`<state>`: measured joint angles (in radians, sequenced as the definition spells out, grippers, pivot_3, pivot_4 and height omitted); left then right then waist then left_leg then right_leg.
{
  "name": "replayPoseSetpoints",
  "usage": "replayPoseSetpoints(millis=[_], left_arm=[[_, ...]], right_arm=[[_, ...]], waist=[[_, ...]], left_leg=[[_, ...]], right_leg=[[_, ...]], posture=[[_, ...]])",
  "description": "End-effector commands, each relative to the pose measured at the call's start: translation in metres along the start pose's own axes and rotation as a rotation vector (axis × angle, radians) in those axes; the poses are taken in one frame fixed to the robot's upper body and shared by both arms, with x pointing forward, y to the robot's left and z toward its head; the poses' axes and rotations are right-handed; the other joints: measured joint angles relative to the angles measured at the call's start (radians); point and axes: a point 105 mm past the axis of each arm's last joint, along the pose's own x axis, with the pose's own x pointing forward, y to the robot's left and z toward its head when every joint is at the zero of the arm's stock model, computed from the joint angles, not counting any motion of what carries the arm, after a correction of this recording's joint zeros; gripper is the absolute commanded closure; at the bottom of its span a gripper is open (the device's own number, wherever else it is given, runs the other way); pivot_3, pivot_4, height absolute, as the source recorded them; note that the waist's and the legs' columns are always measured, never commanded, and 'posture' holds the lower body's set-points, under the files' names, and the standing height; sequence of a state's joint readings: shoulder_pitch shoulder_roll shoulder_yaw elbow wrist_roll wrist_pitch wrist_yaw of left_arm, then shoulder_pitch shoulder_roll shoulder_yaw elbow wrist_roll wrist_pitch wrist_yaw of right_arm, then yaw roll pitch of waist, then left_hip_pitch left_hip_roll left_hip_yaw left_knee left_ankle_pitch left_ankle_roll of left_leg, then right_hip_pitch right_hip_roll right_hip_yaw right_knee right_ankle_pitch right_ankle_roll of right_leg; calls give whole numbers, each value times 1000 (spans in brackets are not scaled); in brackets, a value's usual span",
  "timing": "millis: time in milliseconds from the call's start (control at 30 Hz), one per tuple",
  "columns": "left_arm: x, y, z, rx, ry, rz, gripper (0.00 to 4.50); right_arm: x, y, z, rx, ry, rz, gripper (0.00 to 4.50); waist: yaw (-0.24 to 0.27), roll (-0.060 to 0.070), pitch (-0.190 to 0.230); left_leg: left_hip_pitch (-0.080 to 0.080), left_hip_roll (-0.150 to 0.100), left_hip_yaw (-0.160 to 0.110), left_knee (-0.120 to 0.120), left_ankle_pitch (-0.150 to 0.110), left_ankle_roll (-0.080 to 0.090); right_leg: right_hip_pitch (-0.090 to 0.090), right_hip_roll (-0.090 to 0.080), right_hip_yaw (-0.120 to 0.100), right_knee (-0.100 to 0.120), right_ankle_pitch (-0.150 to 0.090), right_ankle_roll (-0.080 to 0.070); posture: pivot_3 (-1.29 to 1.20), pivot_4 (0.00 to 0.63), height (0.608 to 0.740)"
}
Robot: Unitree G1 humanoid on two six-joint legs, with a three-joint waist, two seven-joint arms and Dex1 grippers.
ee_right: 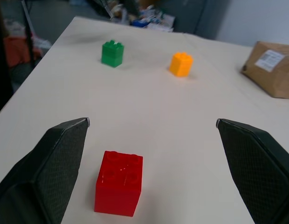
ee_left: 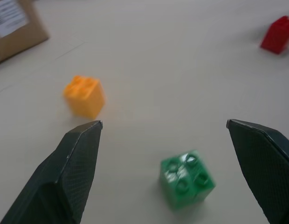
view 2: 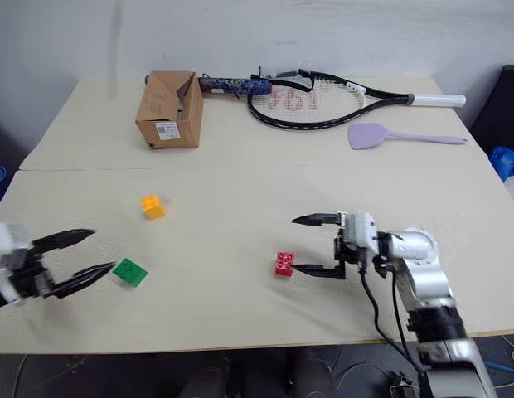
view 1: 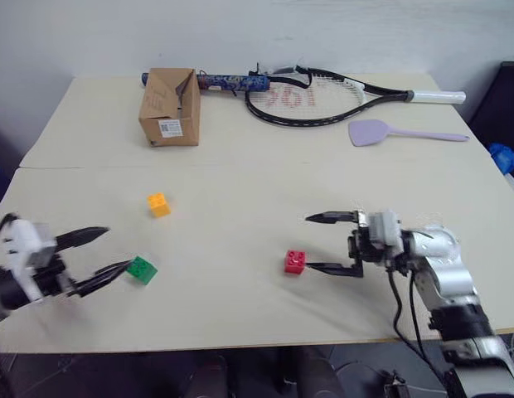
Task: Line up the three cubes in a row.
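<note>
Beige table [view 1: 240, 315] | white wall behind | left hand [view 1: 110, 251] spread | right hand [view 1: 319, 243] spread

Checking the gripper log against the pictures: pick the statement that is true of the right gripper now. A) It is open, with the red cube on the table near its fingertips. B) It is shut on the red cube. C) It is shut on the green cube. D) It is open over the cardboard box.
A: the right gripper has its fingers spread wide, and the red cube sits free on the table by the lower fingertip.
</note>
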<state>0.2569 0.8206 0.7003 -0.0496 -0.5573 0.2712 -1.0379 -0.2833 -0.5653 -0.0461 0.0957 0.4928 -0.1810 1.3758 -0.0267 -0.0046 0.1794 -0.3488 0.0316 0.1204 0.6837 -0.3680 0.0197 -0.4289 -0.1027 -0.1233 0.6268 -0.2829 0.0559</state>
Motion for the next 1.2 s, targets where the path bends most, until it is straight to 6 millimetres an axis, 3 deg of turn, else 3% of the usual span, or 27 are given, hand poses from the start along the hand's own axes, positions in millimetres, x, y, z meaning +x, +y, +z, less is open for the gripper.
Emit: replayPoseSetpoints(millis=[33, 100, 233, 433, 567, 800, 900, 967, 1067, 1200], left_arm=[[-33, 19, -19, -72, 11, 161, 0], [-43, 21, -31, -110, 34, 191, 0], [-45, 19, -39, -145, 45, 201, 0], [-21, 2, -16, -101, -14, 75, 0], [-14, -8, -11, -74, -20, 39, 0], [6, -44, -23, -73, -11, -82, 0], [24, -56, -34, -82, -29, -92, 0], [37, -60, -45, -67, 1, -89, 0], [47, -54, -46, -45, -22, -39, 0], [58, -58, -46, -47, -41, -72, 1152]], right_arm=[[-21, -5, 8, -99, -19, -175, 26], [-33, 7, 4, 20, -11, -152, 26], [-40, 11, 7, 8, -20, -193, 26], [-24, 12, 20, -26, -70, -140, 26], [-9, 14, 30, -33, -116, -85, 26], [11, 27, 41, -32, -171, 15, 26], [17, 32, 42, -24, -182, 45, 26], [18, 33, 41, -25, -178, 50, 26], [17, 32, 40, -25, -165, 49, 26], [14, 34, 36, -13, -142, 44, 0]], waist=[[0, 0, 0], [0, -1, 0], [4, -2, 0], [2, -2, 0], [-1, -1, 0], [1, -1, 0], [6, -2, 0], [11, -2, 0], [18, -2, 0], [22, -2, 0]], left_leg=[[0, 0, 0, 0, 0, 0], [0, -2, 1, 0, -1, 1], [3, -2, 0, 0, -2, 2], [3, -2, 0, 0, -3, 1], [3, -2, 0, 0, -3, 1], [4, -2, 1, -1, -3, 1], [4, -2, 1, -1, -3, 1], [4, -3, 1, -1, -3, 1], [4, -3, 1, -1, -3, 1], [4, -3, 2, -1, -3, 1]], right_leg=[[0, 0, 0, 0, 0, 0], [0, -2, 0, -1, 0, 0], [1, -5, 0, -1, 0, 0], [1, -5, 0, -1, 0, 0], [1, -5, 1, -1, 0, 0], [1, -4, 1, -1, -1, -1], [2, -5, 1, -1, -1, -1], [2, -5, 1, -1, -1, -1], [2, -5, 1, 0, -1, -1], [1, -5, 0, 0, -1, -1]], posture=[[0, 150, 740], [0, 150, 740], [0, 150, 740], [0, 150, 740], [0, 150, 740], [0, 150, 740], [0, 150, 740], [0, 150, 740], [0, 150, 740], [0, 150, 740]])
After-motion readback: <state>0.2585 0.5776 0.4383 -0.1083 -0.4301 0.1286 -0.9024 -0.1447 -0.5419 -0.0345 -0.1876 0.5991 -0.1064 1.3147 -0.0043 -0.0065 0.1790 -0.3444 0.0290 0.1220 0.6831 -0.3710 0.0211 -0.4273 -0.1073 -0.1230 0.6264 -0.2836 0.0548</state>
